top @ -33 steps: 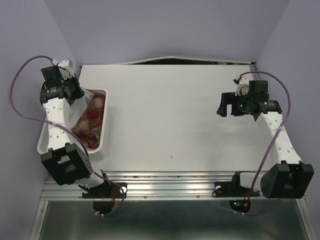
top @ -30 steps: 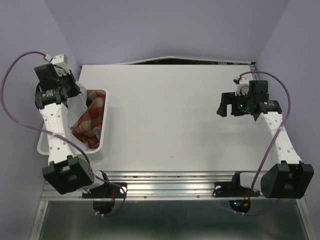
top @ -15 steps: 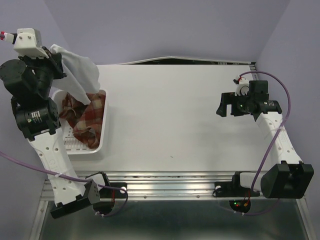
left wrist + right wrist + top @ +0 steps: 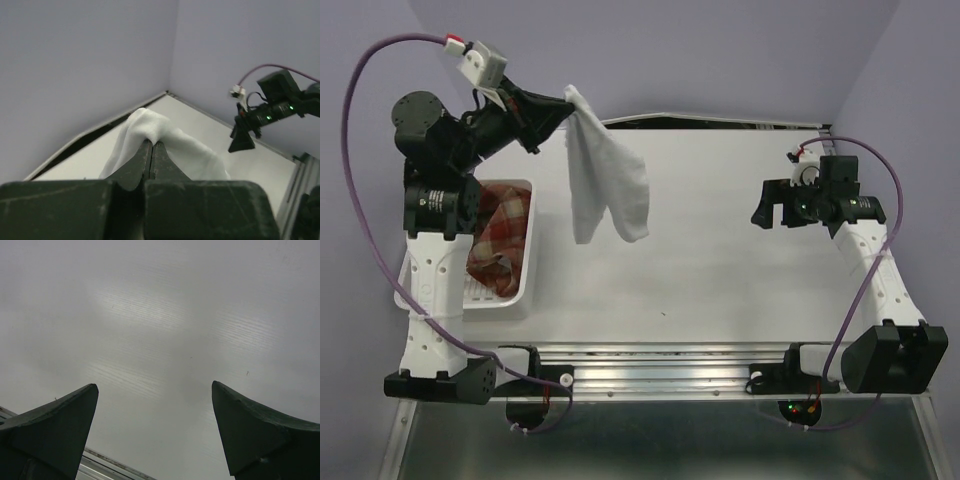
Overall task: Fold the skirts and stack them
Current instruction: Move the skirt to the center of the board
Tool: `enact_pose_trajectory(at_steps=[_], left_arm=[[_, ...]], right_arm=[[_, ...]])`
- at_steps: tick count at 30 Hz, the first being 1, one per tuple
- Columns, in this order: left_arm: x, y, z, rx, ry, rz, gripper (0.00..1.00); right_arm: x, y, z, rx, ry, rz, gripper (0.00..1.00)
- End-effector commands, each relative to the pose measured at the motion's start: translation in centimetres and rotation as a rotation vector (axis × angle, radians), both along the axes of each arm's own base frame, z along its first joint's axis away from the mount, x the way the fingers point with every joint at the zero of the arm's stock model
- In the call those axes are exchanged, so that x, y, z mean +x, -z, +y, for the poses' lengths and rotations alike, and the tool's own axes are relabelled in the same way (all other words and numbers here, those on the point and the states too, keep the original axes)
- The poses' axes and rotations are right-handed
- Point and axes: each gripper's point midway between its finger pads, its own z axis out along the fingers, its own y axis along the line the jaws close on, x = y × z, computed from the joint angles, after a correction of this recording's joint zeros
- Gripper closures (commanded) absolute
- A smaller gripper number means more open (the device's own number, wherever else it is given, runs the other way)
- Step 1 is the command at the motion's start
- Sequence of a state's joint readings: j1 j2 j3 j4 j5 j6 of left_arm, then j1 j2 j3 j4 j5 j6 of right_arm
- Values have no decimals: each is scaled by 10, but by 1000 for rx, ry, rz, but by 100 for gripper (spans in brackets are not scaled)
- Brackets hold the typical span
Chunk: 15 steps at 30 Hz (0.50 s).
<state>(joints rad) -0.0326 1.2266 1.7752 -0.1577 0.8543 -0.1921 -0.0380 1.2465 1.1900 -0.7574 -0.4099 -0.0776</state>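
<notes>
My left gripper (image 4: 563, 103) is shut on the top of a white skirt (image 4: 605, 185), which hangs in the air over the back left of the table. In the left wrist view the cloth (image 4: 165, 142) bunches over the closed fingertips (image 4: 151, 145). A red and cream plaid skirt (image 4: 500, 235) lies crumpled in the white basket (image 4: 529, 262) at the left. My right gripper (image 4: 772, 207) is open and empty above the right side of the table; its wrist view shows only bare table between the fingers (image 4: 60, 415).
The white table (image 4: 700, 250) ends in a metal rail (image 4: 660, 360) at the near edge. Purple walls close the back and both sides. A dark gap (image 4: 710, 122) runs along the table's back edge.
My left arm has lifted the white skirt out of the basket and swung it up and to the right over the table. The right arm has stayed still.
</notes>
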Motion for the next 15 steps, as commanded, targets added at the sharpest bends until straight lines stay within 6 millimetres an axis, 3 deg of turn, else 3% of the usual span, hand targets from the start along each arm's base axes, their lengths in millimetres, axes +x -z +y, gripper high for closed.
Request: enact_pose_trajectory(at_steps=[1, 2, 3, 4, 5, 6, 9, 13, 15], left_arm=[[-12, 24, -50, 49, 168, -13, 100], [-8, 36, -60, 62, 169, 5, 100], [-1, 63, -72, 103, 188, 42, 100], [-8, 80, -96, 126, 244, 64, 100], [-4, 95, -107, 146, 234, 90, 100], [4, 124, -120, 211, 247, 105, 100], [-2, 168, -164, 290, 315, 153, 100], [-10, 204, -212, 374, 352, 188, 100], [-32, 231, -241, 447, 422, 202, 100]], right_arm=[[7, -19, 3, 16, -14, -45, 0], [6, -19, 3, 15, -13, -42, 0], [6, -15, 3, 12, -14, -32, 0], [6, -14, 3, 12, -15, -30, 0], [5, -12, 2, 8, -15, -23, 0], [5, -9, 1, 3, -9, -15, 0], [5, -5, -1, -7, -2, 0, 0], [5, -1, -5, -10, 7, 14, 0], [7, 4, -8, -13, 19, 30, 0]])
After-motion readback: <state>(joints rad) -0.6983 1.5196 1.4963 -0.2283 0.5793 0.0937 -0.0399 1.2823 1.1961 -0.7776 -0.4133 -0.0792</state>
